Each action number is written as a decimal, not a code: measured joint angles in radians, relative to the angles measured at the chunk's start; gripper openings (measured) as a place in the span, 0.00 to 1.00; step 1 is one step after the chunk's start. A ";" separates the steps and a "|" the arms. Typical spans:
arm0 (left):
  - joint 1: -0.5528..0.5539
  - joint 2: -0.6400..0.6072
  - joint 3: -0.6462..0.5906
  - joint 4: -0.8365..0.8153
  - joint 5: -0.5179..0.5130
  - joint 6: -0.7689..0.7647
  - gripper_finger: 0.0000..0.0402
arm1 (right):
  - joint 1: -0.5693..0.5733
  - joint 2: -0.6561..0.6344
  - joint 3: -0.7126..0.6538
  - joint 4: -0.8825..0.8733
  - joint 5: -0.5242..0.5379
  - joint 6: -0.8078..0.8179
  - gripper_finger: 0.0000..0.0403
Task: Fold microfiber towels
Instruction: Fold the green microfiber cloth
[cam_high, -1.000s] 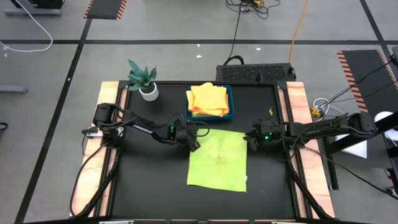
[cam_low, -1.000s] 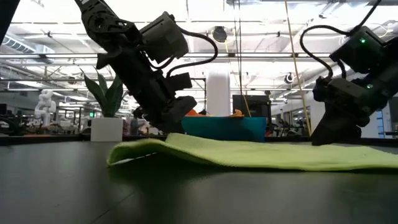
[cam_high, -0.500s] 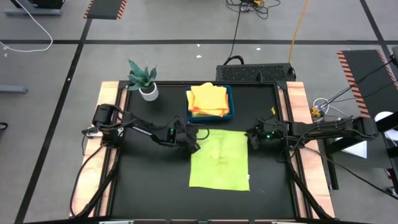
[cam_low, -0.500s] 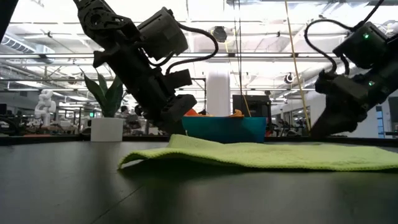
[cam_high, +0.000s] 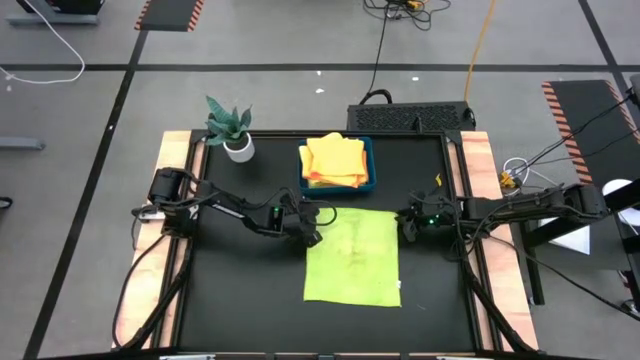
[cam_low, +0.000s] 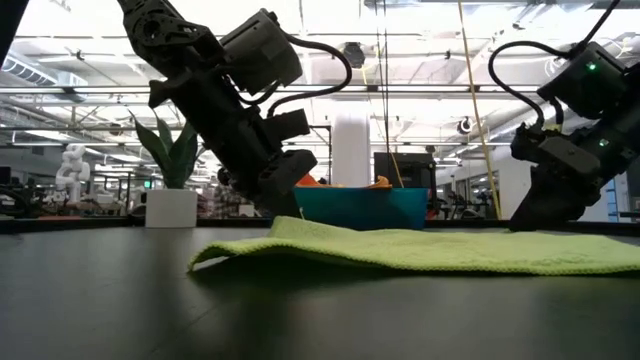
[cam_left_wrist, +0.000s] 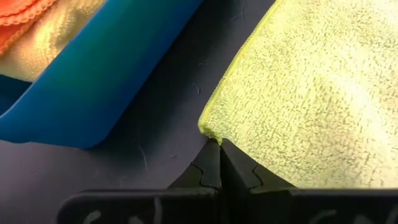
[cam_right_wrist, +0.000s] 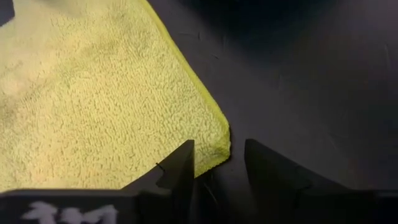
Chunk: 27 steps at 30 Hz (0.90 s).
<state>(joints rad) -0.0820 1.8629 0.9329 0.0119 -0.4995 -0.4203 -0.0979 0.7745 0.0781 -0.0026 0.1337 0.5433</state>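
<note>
A lime green microfiber towel (cam_high: 352, 257) lies spread on the black table. My left gripper (cam_high: 313, 237) is at its far left corner, shut on it. My right gripper (cam_high: 404, 222) stands open at the far right corner (cam_right_wrist: 216, 148), which lies between its two fingers (cam_right_wrist: 180, 167). Behind the towel, yellow and orange towels (cam_high: 334, 160) lie piled in a blue tray (cam_high: 372, 165). My left gripper pinches the towel's far left corner (cam_left_wrist: 209, 129) between its two fingertips, one edge of the cloth. The fingers slant down from the table's left. That corner (cam_low: 292, 224) is raised a little; the rest lies on the table. I cannot tell whether my right gripper touches the cloth.
A potted plant (cam_high: 232, 128) stands at the table's far left corner. The blue tray (cam_left_wrist: 112, 74) sits close behind my left gripper. Wooden rails (cam_high: 478, 160) border the table's left and right sides. Bare black table surrounds the towel's left, near and right sides.
The towel's left part has slid a little toward the table's right, drawn by my left gripper, which stays shut on the corner. My right gripper has rolled and tipped slightly at the far right corner.
</note>
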 joint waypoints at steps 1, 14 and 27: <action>0.000 0.000 0.000 0.001 0.000 0.000 0.00 | 0.003 0.010 -0.008 0.015 0.005 0.006 0.32; 0.000 -0.001 0.000 0.012 0.000 0.006 0.00 | 0.004 0.044 -0.045 0.103 -0.002 0.015 0.24; -0.023 -0.047 0.000 0.014 -0.059 0.030 0.00 | 0.005 0.049 0.007 0.096 -0.021 -0.037 0.01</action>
<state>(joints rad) -0.1048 1.8158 0.9329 0.0255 -0.5585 -0.3905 -0.0929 0.8232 0.0850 0.0933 0.1130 0.5065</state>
